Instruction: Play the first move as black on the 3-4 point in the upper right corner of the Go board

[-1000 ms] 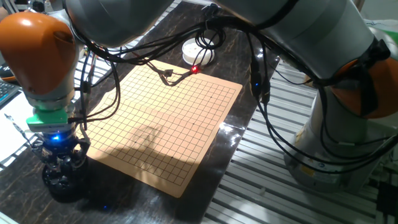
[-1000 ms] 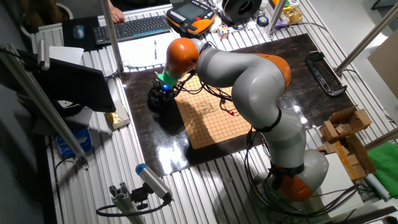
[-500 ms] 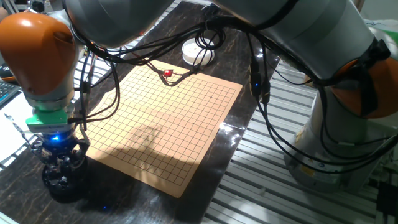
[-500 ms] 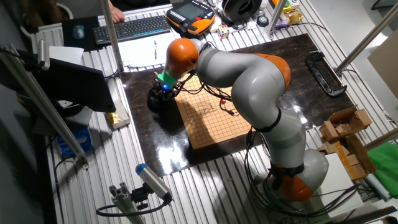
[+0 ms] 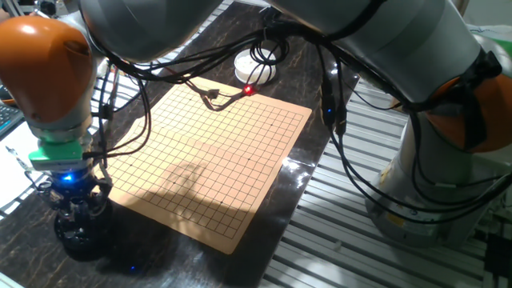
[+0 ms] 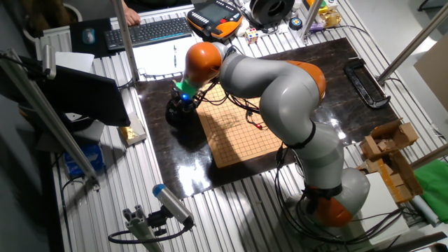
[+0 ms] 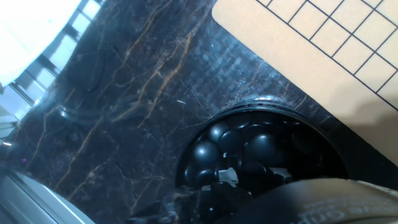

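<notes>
Gripper (image 5: 74, 202): lowered over the black bowl at the board's left corner; fingers hidden in every view, so whether it grasps or is released cannot be told.
Black bowl (image 7: 261, 155): on the dark table (image 7: 124, 93), just beside the board edge; full of glossy black stones (image 7: 205, 152).
Go board (image 5: 216, 152): bare grid, no stone visible.
White bowl (image 5: 254, 67): beyond the board's far edge.
</notes>
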Robot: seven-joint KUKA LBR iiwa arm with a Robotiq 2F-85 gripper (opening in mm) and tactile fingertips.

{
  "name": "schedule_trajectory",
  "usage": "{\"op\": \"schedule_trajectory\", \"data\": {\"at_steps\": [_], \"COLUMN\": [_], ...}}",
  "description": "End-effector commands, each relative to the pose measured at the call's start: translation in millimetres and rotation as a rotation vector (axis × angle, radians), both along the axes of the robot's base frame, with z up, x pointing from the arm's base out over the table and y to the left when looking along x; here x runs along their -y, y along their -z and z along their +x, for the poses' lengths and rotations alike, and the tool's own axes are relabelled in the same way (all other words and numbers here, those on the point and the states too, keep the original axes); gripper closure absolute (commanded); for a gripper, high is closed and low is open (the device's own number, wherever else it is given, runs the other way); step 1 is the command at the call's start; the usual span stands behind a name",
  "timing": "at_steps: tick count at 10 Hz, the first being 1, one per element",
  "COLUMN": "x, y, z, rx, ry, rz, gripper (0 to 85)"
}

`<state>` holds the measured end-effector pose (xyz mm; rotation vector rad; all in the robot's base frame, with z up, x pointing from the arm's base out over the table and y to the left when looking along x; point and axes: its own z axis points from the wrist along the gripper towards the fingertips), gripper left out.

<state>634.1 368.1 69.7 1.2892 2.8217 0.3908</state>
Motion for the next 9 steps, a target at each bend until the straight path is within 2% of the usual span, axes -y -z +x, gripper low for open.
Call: {"op": "schedule_trajectory", "data": {"at_steps": [1, 6, 7, 9], "x": [-0.1, -2.6, -2.6, -2.6], "y": [1.9, 7.3, 7.4, 7.7], "z": [0.7, -0.4, -0.4, -0.4], "rx": [0.004, 0.018, 0.021, 0.036], "ry": [0.001, -0.005, -0.009, -0.021], "rz": [0.000, -0.003, -0.003, 0.005], "gripper": [50.7, 53.3, 57.0, 73.3]}}
